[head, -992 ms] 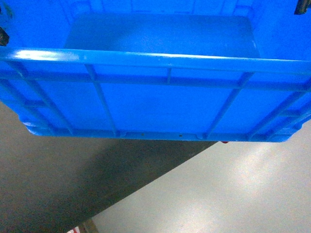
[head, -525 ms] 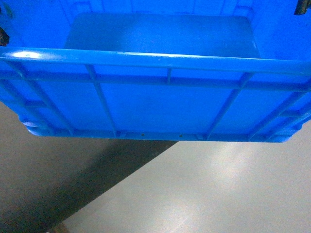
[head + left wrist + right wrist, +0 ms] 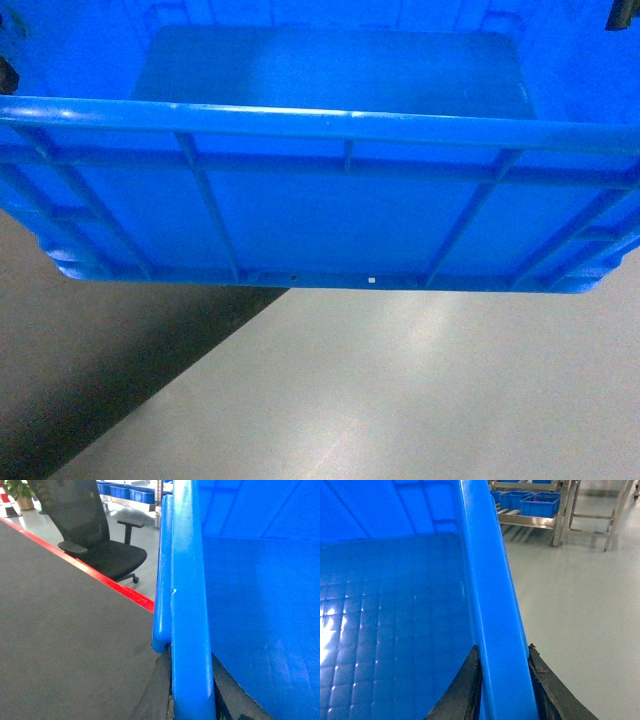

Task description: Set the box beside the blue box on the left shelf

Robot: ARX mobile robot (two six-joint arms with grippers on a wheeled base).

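Observation:
The box point(image 3: 330, 215), a big bright-blue ribbed crate, fills the top half of the head view and hangs above the floor, empty inside. My left gripper point(image 3: 190, 650) is shut on its left rim point(image 3: 187, 605), one dark finger on each side. On the opposite rim point(image 3: 490, 590) my right gripper point(image 3: 502, 645) is clamped the same way. Far off at the top of the right wrist view stands a steel-framed shelf point(image 3: 532, 522) that holds small blue boxes point(image 3: 540, 504). I cannot tell whether it is the left shelf.
A dark mat point(image 3: 60, 640) with a red edge stripe point(image 3: 112, 584) lies to the left, and a black office chair point(image 3: 100, 545) stands beyond it. Light grey floor point(image 3: 420, 400) spreads below and to the right. A bare steel frame point(image 3: 607, 515) stands beside the shelf.
The box stays fixed in the head view. Under it the dark mat's edge has slid to the lower left, so more light floor shows.

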